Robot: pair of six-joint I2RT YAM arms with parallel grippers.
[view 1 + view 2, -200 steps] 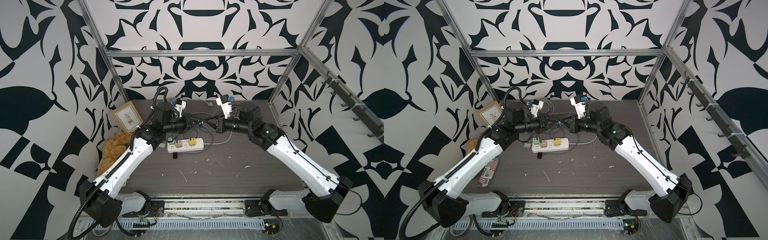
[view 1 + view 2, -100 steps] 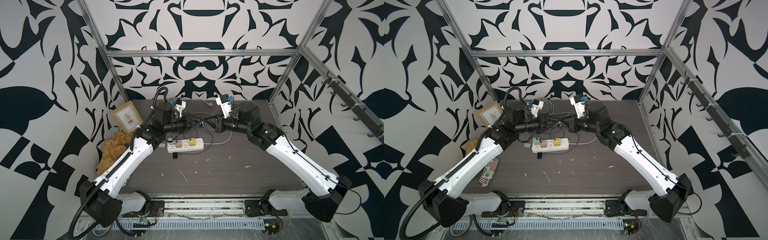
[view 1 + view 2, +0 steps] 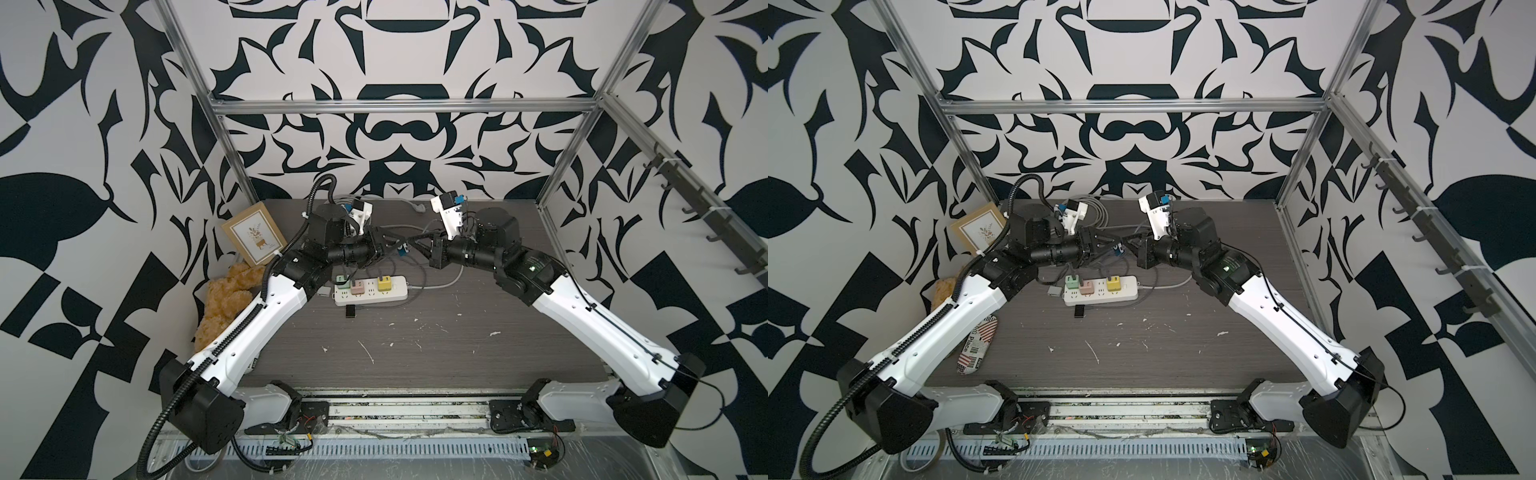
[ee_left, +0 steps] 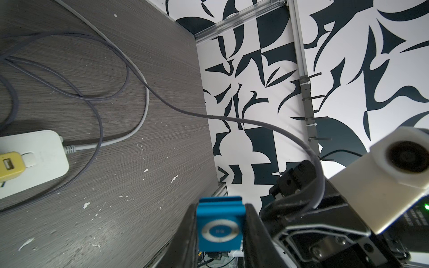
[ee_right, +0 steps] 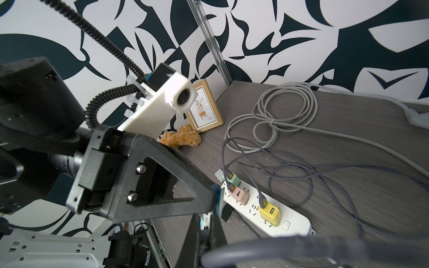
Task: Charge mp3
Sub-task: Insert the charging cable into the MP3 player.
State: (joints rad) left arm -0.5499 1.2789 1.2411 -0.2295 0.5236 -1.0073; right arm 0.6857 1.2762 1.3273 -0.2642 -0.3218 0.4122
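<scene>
Nothing has moved: left pincer (image 4: 220,205) clamps mp3 (image 4: 219,229); pouch (image 3: 976,345) reads "Place".

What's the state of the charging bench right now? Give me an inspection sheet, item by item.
Surface: grey wood-grain table, white flecks.
Job's things: blue mp3 held off the table; power strip carries green cube, pink cube, yellow cube.
Clutter: picture frame, tan plush, small black device, printed pouch.
Grippers: left gripper shut on the mp3; right gripper shut on a dark cable.
Cables: other dark cables loop from the cubes; pale coil at the back.
Surroundings: patterned walls, metal frame, hook rail.
</scene>
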